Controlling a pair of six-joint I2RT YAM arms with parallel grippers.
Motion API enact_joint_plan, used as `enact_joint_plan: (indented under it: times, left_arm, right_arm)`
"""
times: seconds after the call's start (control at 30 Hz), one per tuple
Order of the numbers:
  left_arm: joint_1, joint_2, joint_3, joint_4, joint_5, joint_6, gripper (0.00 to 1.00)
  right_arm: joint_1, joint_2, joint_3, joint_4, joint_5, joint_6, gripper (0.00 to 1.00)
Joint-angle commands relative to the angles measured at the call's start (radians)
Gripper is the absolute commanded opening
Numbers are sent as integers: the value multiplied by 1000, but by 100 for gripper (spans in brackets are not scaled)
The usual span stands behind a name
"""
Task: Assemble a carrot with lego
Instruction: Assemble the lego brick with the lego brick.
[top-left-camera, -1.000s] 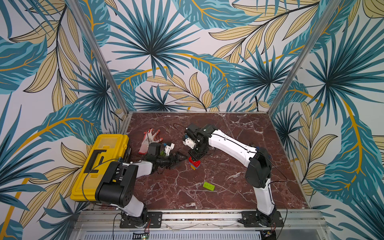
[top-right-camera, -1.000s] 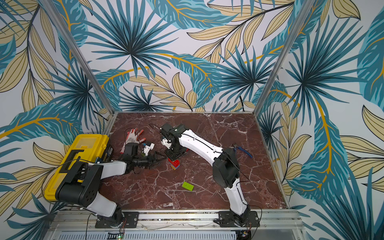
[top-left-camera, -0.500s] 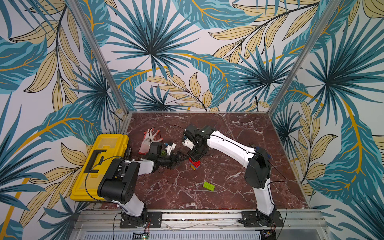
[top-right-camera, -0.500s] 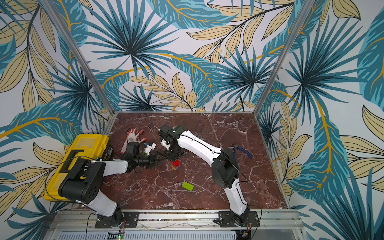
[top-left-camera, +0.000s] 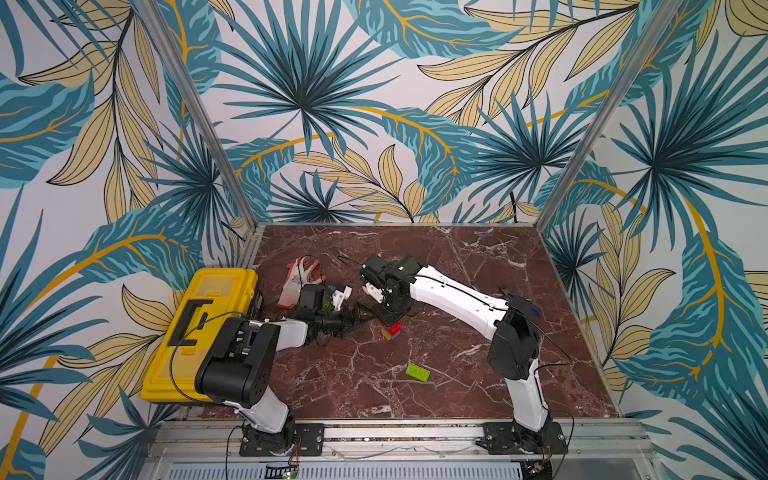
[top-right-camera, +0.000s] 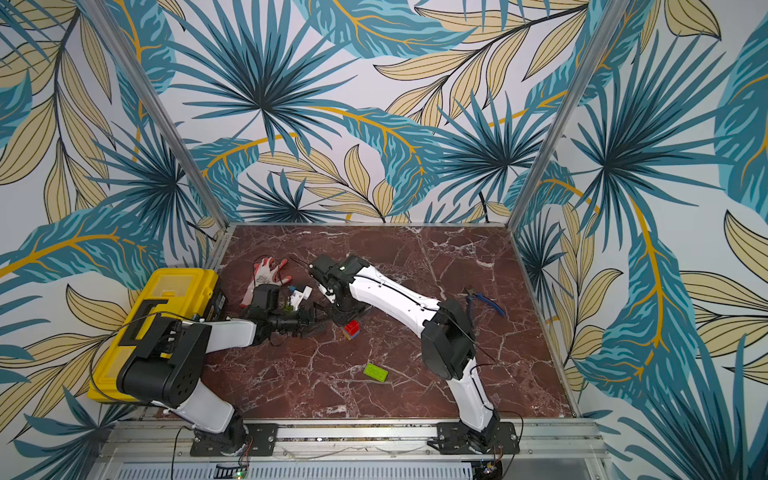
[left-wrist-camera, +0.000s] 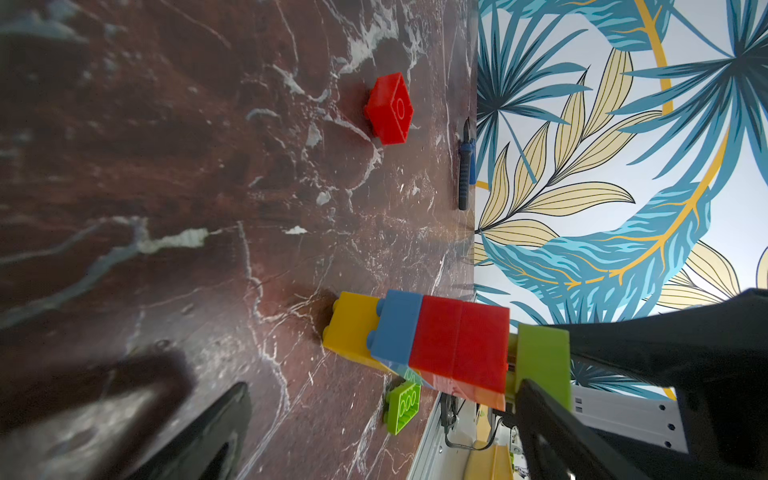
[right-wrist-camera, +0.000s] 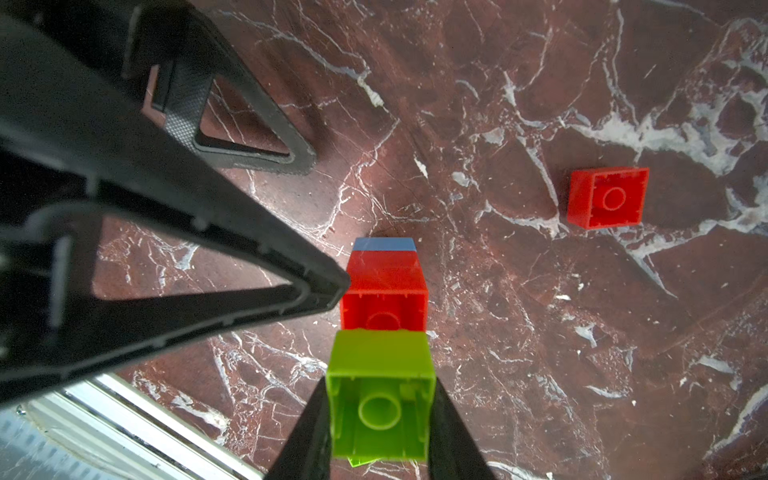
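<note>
**Bimanual brick assembly, top and wrist views.** The carrot stands a little left of the middle of the worktop. It is a short column. In the left wrist view it reads, from the worktop up, as yellow, blue, then two red layers.

The right hand reaches down from above the column. It is closed on a small green brick, with one finger on each side. The green brick meets the top red layer and is offset toward its near edge. Whether it is pressed fully home cannot be told.

The left hand lies low on the worktop, just left of the column. Its fingers are spread wide and hold nothing. One fingertip is right beside the upper red layer.

A loose red brick lies hollow side up, apart from the column on its far-right side. A loose green brick lies nearer the front edge, well apart from the column.

A yellow toolbox sits at the left edge. A work glove lies at far left. Blue-handled pliers lie toward the right side.
</note>
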Motion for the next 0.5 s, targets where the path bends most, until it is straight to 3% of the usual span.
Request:
enact_joint_plan:
  times: [0.0, 0.47]
  left_arm:
    - [-5, 19, 25, 15, 11, 8, 99]
    - [-5, 31, 32, 15, 19, 7, 99]
  right_arm:
    - [13, 52, -47, -68, -16, 22, 24]
    - [8, 39, -61, -61, 41, 23, 24]
